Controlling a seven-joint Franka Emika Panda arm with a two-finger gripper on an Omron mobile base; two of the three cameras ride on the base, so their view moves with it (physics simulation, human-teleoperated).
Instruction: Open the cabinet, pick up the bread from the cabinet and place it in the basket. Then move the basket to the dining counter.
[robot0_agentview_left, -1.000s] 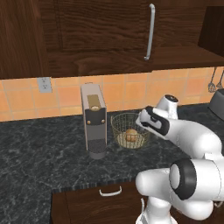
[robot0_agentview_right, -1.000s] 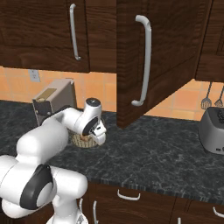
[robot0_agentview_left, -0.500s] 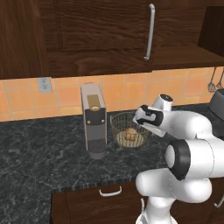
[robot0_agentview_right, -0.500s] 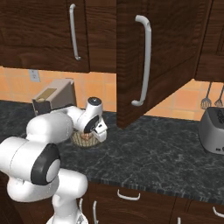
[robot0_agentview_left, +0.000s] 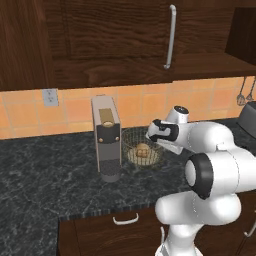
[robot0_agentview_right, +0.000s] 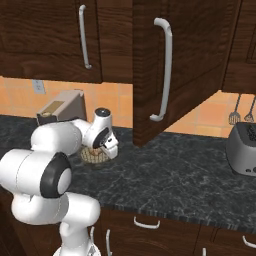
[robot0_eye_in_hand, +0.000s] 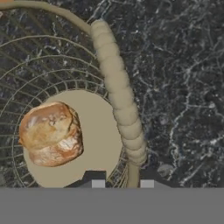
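Note:
The round wire-mesh basket (robot0_agentview_left: 129, 138) stands on the black counter beside the coffee machine, and the golden bread (robot0_agentview_left: 143, 150) lies on its woven bottom. In the hand view the bread (robot0_eye_in_hand: 51, 133) rests left of centre and the thick basket rim (robot0_eye_in_hand: 118, 87) runs down between my fingertips. My gripper (robot0_eye_in_hand: 122, 183) is open around that rim at the basket's right side (robot0_agentview_left: 153, 138). From the right base view, my hand (robot0_agentview_right: 108, 149) covers part of the basket (robot0_agentview_right: 93, 156). The cabinet door (robot0_agentview_right: 170, 65) hangs open. The dining counter is out of view.
A tall grey coffee machine (robot0_agentview_left: 106, 137) stands close to the basket's left. A toaster (robot0_agentview_right: 242, 150) sits at the far right of the black speckled counter (robot0_agentview_right: 175, 175), with utensils (robot0_agentview_right: 235, 117) hanging on the wall. The open door juts out above the counter.
The jaws are still apart, with the basket rim between them. The hand has moved slightly left at the basket's edge; basket and bread have shifted left with it.

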